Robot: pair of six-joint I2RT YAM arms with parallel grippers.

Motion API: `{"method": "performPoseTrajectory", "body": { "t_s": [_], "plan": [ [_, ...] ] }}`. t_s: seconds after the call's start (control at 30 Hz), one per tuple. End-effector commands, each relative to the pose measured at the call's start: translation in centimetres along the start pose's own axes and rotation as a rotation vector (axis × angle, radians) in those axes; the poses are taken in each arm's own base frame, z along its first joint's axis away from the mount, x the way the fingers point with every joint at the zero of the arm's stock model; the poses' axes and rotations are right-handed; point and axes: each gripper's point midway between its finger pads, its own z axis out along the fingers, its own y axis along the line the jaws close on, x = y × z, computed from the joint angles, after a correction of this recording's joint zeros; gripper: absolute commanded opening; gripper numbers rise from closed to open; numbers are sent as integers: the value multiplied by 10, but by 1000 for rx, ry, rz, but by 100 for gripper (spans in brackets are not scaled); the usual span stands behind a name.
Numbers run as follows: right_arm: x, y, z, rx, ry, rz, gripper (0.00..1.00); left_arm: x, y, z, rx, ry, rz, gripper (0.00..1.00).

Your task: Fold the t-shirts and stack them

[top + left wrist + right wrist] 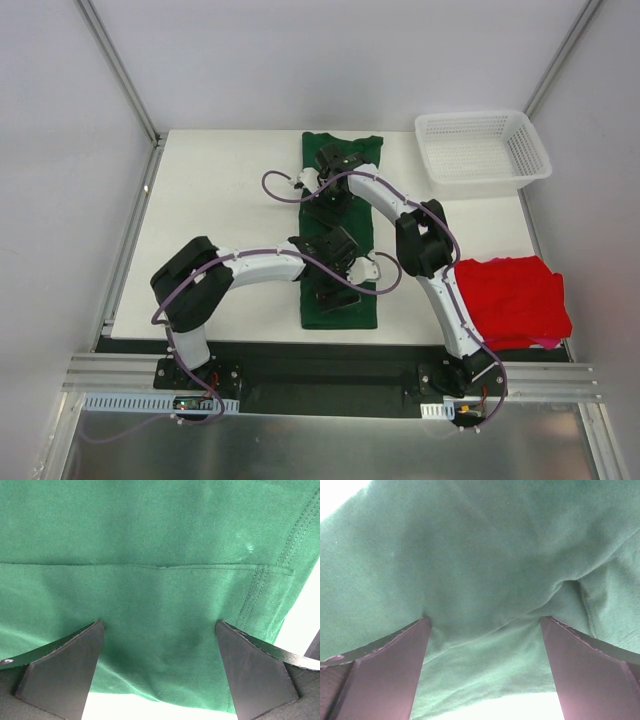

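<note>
A dark green t-shirt (340, 300) lies as a long narrow strip down the middle of the table. My left gripper (335, 290) sits over its near end, jaws open, fingertips pressing on the cloth (160, 595) close to the hem. My right gripper (330, 195) sits over the far half, also open, with fingertips down on wrinkled green cloth (485, 570). Nothing is pinched between either pair of fingers. A bright red t-shirt (515, 295) lies loosely bunched at the table's right near corner, beside my right arm.
A white plastic mesh basket (482, 148) stands at the far right corner. The white table (220, 200) shows bare to the left of the green shirt. Grey walls and metal rails close in the table's left and right sides.
</note>
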Motion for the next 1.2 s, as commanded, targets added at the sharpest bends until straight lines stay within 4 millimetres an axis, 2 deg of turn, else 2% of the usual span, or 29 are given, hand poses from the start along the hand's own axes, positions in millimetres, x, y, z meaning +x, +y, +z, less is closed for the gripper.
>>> {"method": "performPoseTrajectory", "body": {
  "t_s": [0.0,0.27,0.4,0.6,0.7,0.73,0.9,1.0,1.17],
  "plan": [
    [24,-8,0,31,105,-42,97,14,-12,2,17,14,13,95],
    [40,-14,-5,56,189,-92,97,41,-15,-32,-29,36,31,96],
    [48,-14,-12,43,215,-91,97,64,-21,-46,-36,81,35,97],
    [64,-7,-26,-6,259,-82,96,94,-10,-59,-62,136,-14,97],
    [56,-9,-45,-3,199,-53,97,95,2,-63,-89,141,-41,97],
    [45,-7,-57,-7,145,-32,97,89,8,-66,-106,131,-44,97],
    [22,-8,-87,15,40,-20,97,74,22,-67,-129,116,-80,98],
    [27,-8,-81,19,63,-24,97,64,26,-63,-121,106,-92,98],
    [38,3,-66,-54,89,15,96,54,32,-59,-117,100,-96,98]
  ]
}}
